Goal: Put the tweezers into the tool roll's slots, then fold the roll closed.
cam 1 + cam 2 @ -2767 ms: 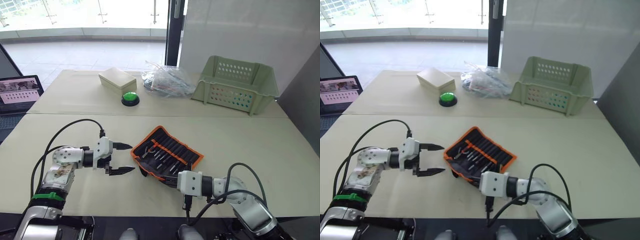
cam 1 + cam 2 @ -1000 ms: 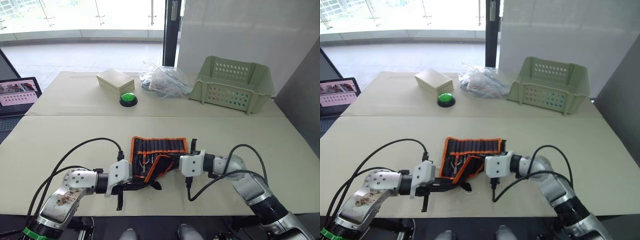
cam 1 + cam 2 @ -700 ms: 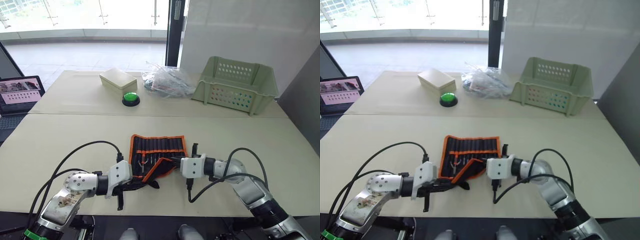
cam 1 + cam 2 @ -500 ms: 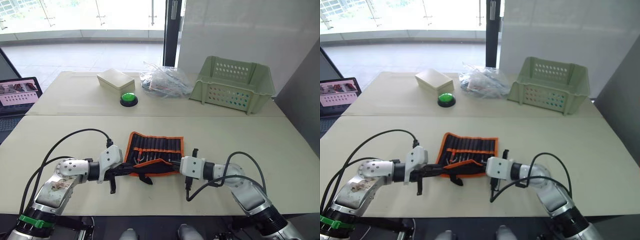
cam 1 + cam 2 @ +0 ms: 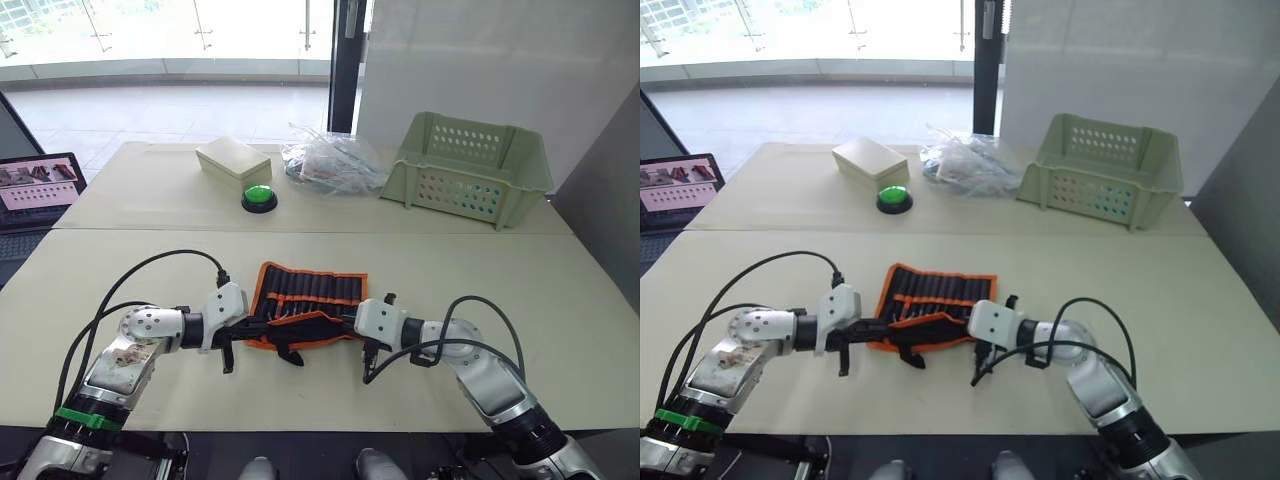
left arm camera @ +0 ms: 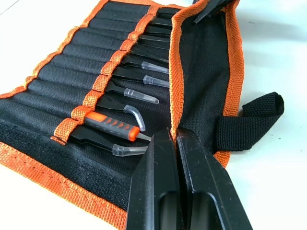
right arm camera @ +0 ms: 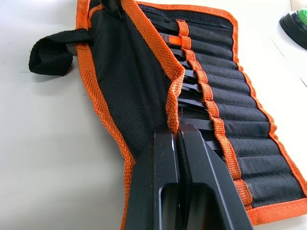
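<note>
The tool roll (image 5: 312,289) lies spread on the near table, black with orange trim. Several thin black tweezers (image 6: 138,78) sit in its slots (image 6: 72,71), their clear-capped tips pointing at the near flap. A tool with an orange handle (image 6: 112,125) is tucked in beside them. My left gripper (image 5: 263,328) is shut on the orange edge of the near flap (image 6: 201,72) at its left end. My right gripper (image 5: 347,322) is shut on the same edge (image 7: 175,91) at its right end. The flap stands raised, leaning over the tweezers' tips. A black strap (image 6: 249,119) hangs from the flap onto the table.
On the far table stand a green button (image 5: 259,197), a beige box (image 5: 234,160), a crumpled plastic bag (image 5: 335,165) and a green basket (image 5: 475,170). A laptop (image 5: 40,185) sits at the far left. A seam (image 5: 480,234) divides the two tables.
My left gripper, open and beside the roll at first, has shut on the near flap. The roll has turned square to the table edge, and both grippers have carried the flap's edge further over the tweezers.
</note>
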You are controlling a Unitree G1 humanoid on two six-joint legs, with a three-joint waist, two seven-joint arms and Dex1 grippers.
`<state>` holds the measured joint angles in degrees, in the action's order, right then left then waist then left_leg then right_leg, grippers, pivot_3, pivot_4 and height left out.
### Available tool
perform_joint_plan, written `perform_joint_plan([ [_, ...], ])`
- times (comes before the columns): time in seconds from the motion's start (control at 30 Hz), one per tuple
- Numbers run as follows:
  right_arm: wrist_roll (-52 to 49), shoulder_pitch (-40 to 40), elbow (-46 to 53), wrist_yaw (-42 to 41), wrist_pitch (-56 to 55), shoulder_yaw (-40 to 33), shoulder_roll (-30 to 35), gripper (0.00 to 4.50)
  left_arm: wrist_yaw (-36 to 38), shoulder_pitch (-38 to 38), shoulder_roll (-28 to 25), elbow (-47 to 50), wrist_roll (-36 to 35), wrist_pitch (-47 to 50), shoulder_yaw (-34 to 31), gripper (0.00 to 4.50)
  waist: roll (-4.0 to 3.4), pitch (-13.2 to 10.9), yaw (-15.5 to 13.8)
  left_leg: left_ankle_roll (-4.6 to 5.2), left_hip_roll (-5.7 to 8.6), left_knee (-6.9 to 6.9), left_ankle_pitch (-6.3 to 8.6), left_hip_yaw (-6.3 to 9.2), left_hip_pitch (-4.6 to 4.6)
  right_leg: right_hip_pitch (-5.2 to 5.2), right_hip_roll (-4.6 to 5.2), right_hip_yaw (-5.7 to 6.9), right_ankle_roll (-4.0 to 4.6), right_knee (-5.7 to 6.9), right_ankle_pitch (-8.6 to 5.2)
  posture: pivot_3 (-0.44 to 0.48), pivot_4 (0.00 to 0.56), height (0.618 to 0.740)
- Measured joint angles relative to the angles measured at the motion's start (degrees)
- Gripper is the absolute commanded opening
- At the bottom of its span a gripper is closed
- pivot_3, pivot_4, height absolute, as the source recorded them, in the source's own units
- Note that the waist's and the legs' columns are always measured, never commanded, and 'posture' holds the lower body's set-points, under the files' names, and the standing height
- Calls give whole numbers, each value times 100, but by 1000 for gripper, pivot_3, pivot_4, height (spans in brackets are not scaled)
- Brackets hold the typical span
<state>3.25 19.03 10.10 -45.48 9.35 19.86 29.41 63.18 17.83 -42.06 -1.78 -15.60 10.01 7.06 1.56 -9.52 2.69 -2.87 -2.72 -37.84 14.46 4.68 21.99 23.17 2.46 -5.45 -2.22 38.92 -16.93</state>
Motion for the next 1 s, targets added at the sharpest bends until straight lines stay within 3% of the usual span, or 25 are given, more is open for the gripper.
perform_joint_plan([
  [0.2, -225, -194, 269, 76, 375, -407, 45, 2605, 27, 90, 5, -112, 73, 36, -6, 0, 0, 0, 5, 0, 0, 0, 0, 0, 0, 0, -1, 0, 0, 0, 0, 0, 150, 713],
  [0.4, -817, -255, 1320, -26, 759, -627, -102, 2605, 12, 164, 92, -73, 99, 168, -5, 0, 0, 0, -2, 0, 0, 0, 0, 2, 3, 0, 0, 1, 0, 1, 0, 0, 150, 713],
  [0.53, -861, -221, 1694, -46, 861, -253, -225, 2605, 55, 172, 90, -44, 110, 190, -1, 0, 0, 0, -4, 0, 0, 0, 0, 2, 1, 0, 1, 1, 0, 1, 0, 0, 150, 713],
  [0.63, -611, -197, 1644, 57, 853, 121, -375, 1828, 64, 187, 90, -38, 123, 269, 4, 0, 0, 0, -5, 0, 0, 0, 0, 2, 2, 1, 0, 1, -1, 1, 0, 0, 150, 713],
  [0.8, -100, -200, 1110, 339, 655, 468, -469, 152, 86, 190, 90, -11, 155, 279, 22, 0, 0, 0, -12, 0, 1, 0, 0, 2, 2, 2, 0, 1, 0, 0, 0, 0, 150, 713],
  [1.0, 108, -200, 740, 572, 543, 463, -644, 22, 60, 222, 95, 113, 198, 275, 17, 0, 0, 0, -12, 0, 1, 0, 0, 2, 3, 2, 1, 1, 0, 1, 0, 0, 150, 713],
])
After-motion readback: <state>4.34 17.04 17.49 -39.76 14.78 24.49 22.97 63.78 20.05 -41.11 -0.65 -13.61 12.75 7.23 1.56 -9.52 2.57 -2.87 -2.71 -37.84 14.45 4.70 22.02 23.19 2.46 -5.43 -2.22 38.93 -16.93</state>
